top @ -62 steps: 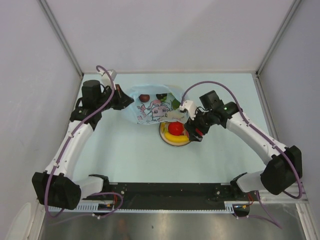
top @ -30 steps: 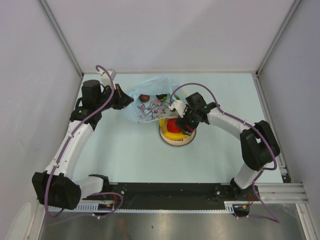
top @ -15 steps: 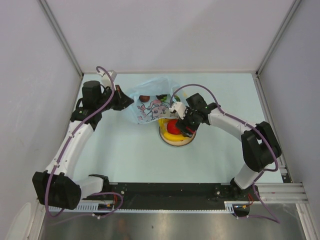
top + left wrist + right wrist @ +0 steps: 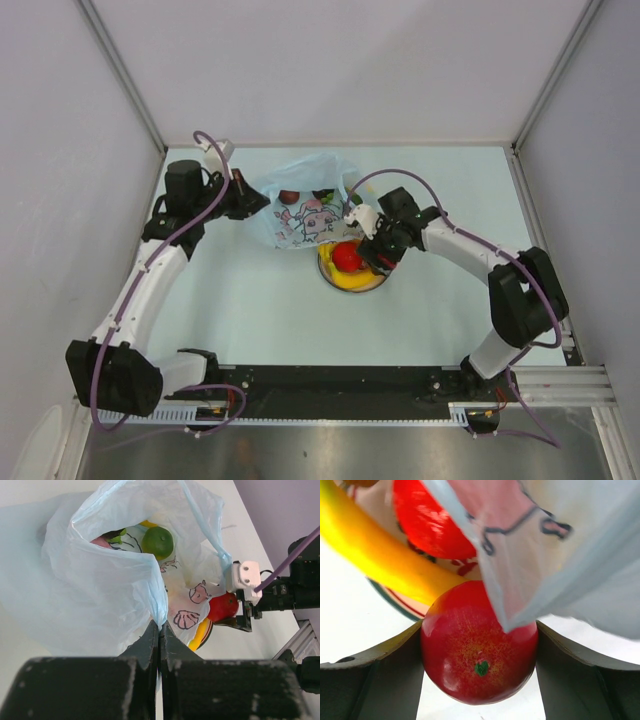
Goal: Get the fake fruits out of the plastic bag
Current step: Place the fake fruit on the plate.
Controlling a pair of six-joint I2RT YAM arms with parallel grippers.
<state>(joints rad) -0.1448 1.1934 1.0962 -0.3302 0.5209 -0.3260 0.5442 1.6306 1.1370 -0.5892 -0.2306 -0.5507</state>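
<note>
The plastic bag lies at the back of the table, its mouth held up. My left gripper is shut on the bag's rim. Inside the bag a green fruit and a dark one show. My right gripper sits low over the plate beside the bag and is shut on a red apple. A second red apple and the banana lie on the plate. A fold of the bag drapes over the held apple.
The plate's rim touches the bag's front edge. White walls enclose the table at the back and on both sides. The arm bases and a black rail lie along the near edge.
My right arm has folded its elbow in toward the plate, and its gripper has stayed at the plate's right side. The bag's mouth has risen a little. The left arm has not moved.
</note>
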